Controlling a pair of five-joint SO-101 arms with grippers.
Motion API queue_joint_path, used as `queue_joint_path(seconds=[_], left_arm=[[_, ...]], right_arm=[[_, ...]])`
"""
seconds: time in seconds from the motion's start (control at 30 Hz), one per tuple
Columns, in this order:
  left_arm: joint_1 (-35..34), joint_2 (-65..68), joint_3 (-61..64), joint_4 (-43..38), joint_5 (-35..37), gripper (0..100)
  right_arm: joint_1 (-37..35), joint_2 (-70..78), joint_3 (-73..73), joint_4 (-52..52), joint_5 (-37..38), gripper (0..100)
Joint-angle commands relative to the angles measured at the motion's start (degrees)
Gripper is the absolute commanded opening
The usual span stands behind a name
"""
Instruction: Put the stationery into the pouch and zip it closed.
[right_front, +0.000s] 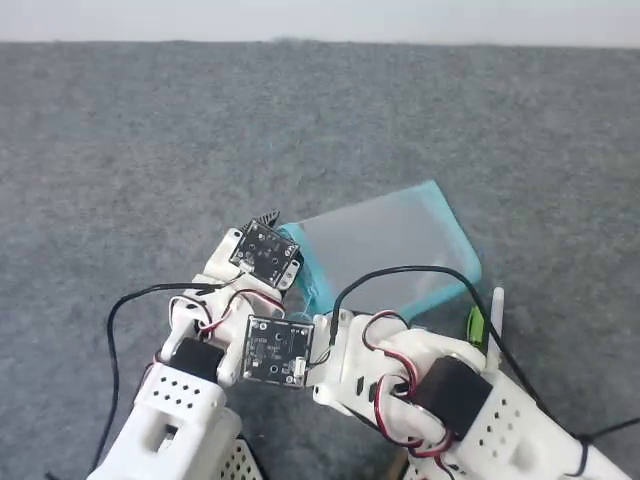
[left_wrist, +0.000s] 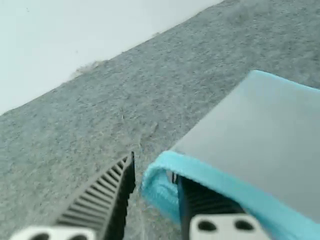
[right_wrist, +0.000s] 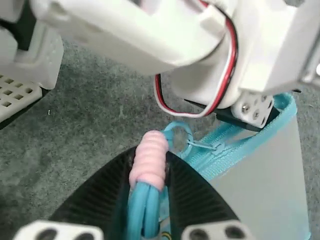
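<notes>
Your left tool (left_wrist: 154, 172) hangs released, jaws astride a corner of the teal-trimmed frosted plastic pouch (right_front: 385, 245) on the grey bench (right_front: 150, 150). Your right tool (right_wrist: 150, 167) grips the pink-beaded teal zip pull (right_wrist: 149, 150). A green pen (right_front: 477, 325) lies just beside the pouch.

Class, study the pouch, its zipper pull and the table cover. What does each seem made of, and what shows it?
Pouch: probably soft plastic, frosted and translucent, edged in blue woven-looking tape.
Zipper pull: pink ribbed bead, perhaps rubber, on blue cord.
Table cover: grey felt or carpet, matte and fuzzy.
</notes>
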Motion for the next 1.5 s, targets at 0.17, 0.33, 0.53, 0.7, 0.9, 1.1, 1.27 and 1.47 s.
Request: queue_joint_path(seconds=[0.17,0.33,0.53,0.7,0.9,1.1,1.27,1.47], left_arm=[[-4.6,1.1,-0.7,-1.1,0.2,1],[-12.1,0.8,-0.8,0.4,5.8,1],[-19.0,0.5,-1.3,8.6,9.7,1],[-21.9,0.5,-3.9,18.4,9.8,1],[-22.0,0.5,-7.9,27.1,10.0,1],[-20.3,0.5,-10.5,33.2,12.0,1],[-12.9,0.6,-10.7,34.5,12.1,1],[-8.1,1.1,-10.0,31.8,15.3,1]], right_arm=[[3.6,-2.0,-0.4,0.7,1.4,0.6],[9.6,-1.5,-0.5,0.5,1.0,0.6],[22.0,-1.4,-0.4,0.9,0.9,0.6],[28.7,-0.8,-0.2,2.5,0.9,0.6],[32.9,6.1,0.4,0.0,0.8,0.6],[38.6,13.6,0.2,-5.5,1.4,0.6],[39.9,19.1,0.1,-9.1,1.3,0.6],[39.6,22.5,0.2,-8.7,-2.3,0.6]])
